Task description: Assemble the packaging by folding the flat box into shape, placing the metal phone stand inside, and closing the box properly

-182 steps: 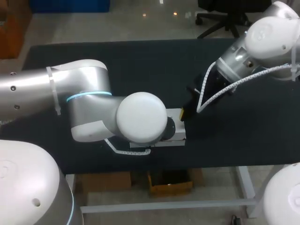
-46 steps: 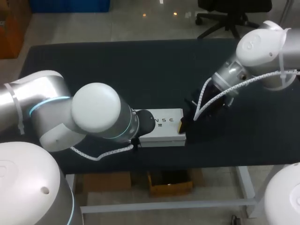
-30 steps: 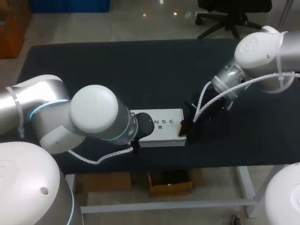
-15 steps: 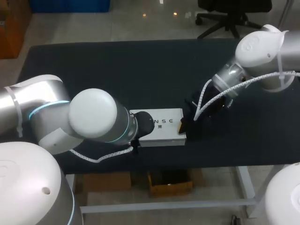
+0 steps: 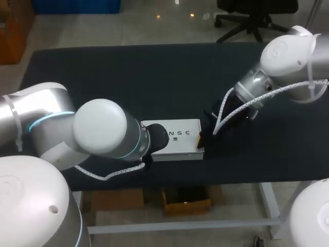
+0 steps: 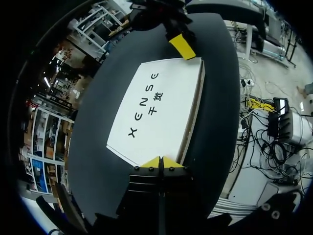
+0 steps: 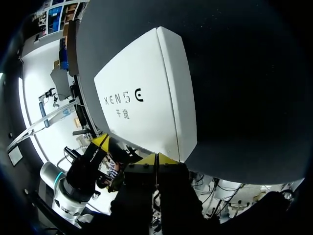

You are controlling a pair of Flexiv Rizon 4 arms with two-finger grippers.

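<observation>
Two tools flank one white box (image 5: 177, 138), which lies flat and closed near the front edge of the black tabletop (image 5: 154, 77); the left tool (image 6: 159, 162), yellow tips pressed together with nothing between them, sits at the box's left end; the right tool (image 7: 156, 159), likewise closed and empty, sits at its right end.

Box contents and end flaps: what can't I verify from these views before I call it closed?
- Inside the box: shut in every view, so the phone stand cannot be seen.
- Head view: the left arm hides the box's left end and the left gripper.
- Head view: the right gripper covers a small part of the box's right end.
- Wrist views: each gripper's own body hides the box end nearest it; fingertip contact cannot be told.
</observation>
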